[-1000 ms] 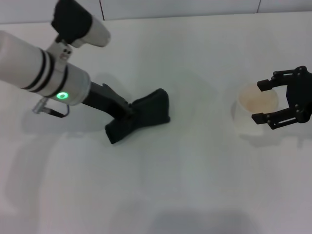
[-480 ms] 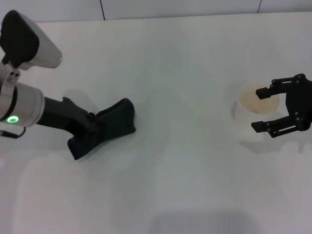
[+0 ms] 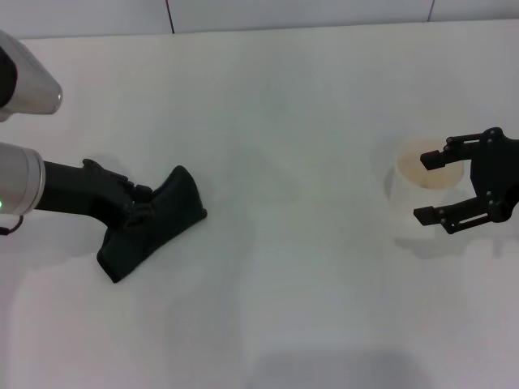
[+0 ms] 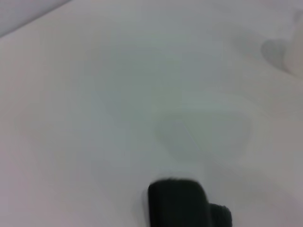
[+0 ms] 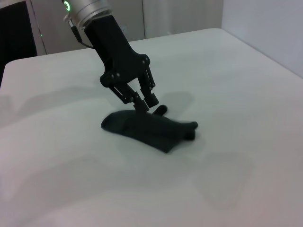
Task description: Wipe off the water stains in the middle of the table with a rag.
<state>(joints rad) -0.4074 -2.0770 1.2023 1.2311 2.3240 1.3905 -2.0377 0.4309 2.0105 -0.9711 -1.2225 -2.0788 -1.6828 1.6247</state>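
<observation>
Left gripper [image 3: 139,209] letting go of rag [image 3: 150,225], resting at table's [image 3: 284,308] left side | right gripper [image 3: 446,185] spread wide around cup [image 3: 422,190] | no stain visible mid-table; wiping judged done.

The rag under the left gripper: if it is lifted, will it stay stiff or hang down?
The rag would probably droop: it lies flattened and creased on the table. It looks soft and light, so the left gripper, now letting go of its upper edge, could lift it easily. Being cloth, it should not roll.
</observation>
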